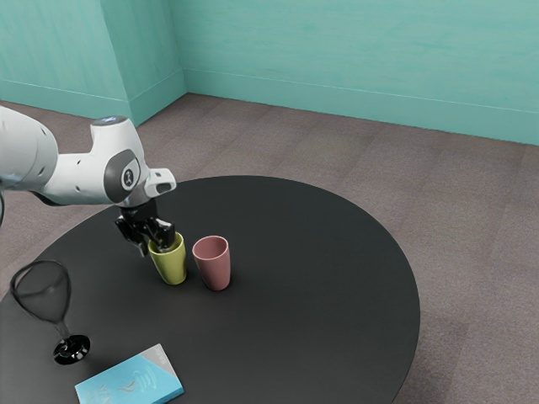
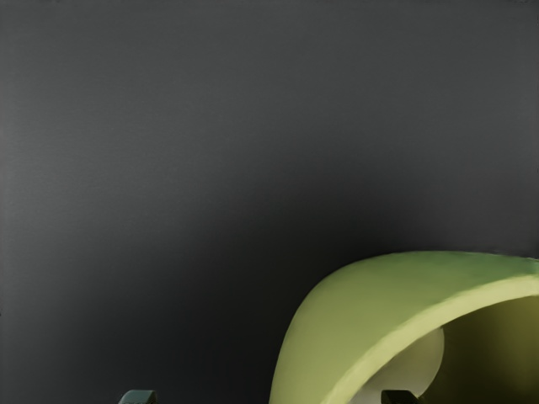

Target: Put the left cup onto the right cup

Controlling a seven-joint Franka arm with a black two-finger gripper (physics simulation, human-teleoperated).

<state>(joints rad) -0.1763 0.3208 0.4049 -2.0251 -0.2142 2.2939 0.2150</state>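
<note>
pincer (image 1: pixel 159 239) seemingly straddling green cup (image 1: pixel 173 263), pink cup (image 1: pixel 211 263)

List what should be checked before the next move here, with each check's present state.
1. Position: the end effector is at the rim of the green cup: ok.
2. The fingers straddle the cup wall, one inside, one outside: ok.
3. Grip closed on the wall: not ok. The wrist view shows a gap beside the outer finger, so the end effector is open.
4. The pink cup stands upright, mouth up: ok.
5. The green cup rests squarely on the table: cannot tell; it looks slightly tilted.
6. The glass and book lie away from the path to the pink cup: ok.
</note>
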